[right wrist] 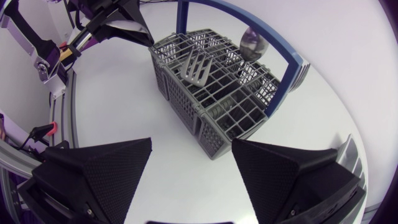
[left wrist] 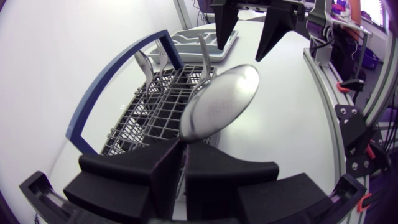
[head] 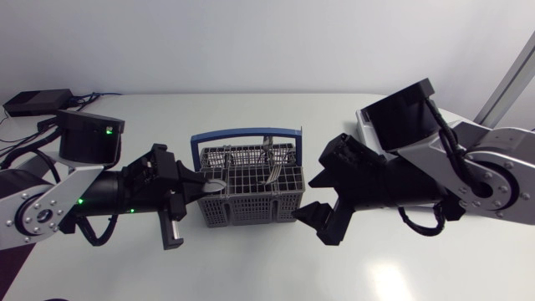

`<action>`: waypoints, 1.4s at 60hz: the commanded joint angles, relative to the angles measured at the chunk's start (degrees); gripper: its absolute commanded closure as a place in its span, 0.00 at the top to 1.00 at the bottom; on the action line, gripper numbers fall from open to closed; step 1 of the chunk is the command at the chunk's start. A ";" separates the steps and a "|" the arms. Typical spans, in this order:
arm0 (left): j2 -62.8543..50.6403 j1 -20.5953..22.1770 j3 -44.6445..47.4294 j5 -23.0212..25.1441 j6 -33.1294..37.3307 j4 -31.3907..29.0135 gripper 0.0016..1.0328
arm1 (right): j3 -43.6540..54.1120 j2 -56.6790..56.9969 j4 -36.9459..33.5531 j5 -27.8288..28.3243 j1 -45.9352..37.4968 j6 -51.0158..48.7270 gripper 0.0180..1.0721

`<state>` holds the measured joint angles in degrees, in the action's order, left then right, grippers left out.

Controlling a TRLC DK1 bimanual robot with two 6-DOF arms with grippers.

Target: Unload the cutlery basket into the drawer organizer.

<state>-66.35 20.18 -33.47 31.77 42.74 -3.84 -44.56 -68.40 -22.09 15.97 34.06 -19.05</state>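
Unloading looks barely started, I'd say. Left gripper (left wrist: 182, 163) is clamped on the handle of a spoon (left wrist: 221, 102), whose bowl is raised at the left end of the basket (head: 248, 201). Forks (head: 272, 165) stand in the basket's compartments, so plenty left. Right gripper (right wrist: 189, 165) hangs beside the basket, fingers spread, holding nothing. Organizer (left wrist: 185, 37) sits behind the right arm, and its contents are hidden.

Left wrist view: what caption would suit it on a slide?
Spoon clamped in the left jaws, cutlery basket just ahead.
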 commanded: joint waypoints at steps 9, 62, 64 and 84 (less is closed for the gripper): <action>0.08 -6.21 -4.85 10.07 -4.51 -5.48 0.23 | -1.06 -0.94 0.03 -0.94 0.83 1.47 0.88; 12.21 -0.23 -2.82 -1.71 -18.84 -8.29 0.25 | -7.12 -7.01 0.73 -5.16 10.50 1.91 0.88; 13.00 0.56 -1.95 -3.38 -18.22 -8.12 0.28 | -7.39 -7.45 0.82 -5.16 10.76 1.91 0.88; 15.46 1.79 7.19 -8.57 -5.21 -7.94 0.78 | -7.04 -8.33 1.70 -5.16 11.55 1.73 0.90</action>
<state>-51.18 21.58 -28.58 23.49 32.27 -12.12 -50.81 -75.77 -20.93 11.25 45.15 -18.20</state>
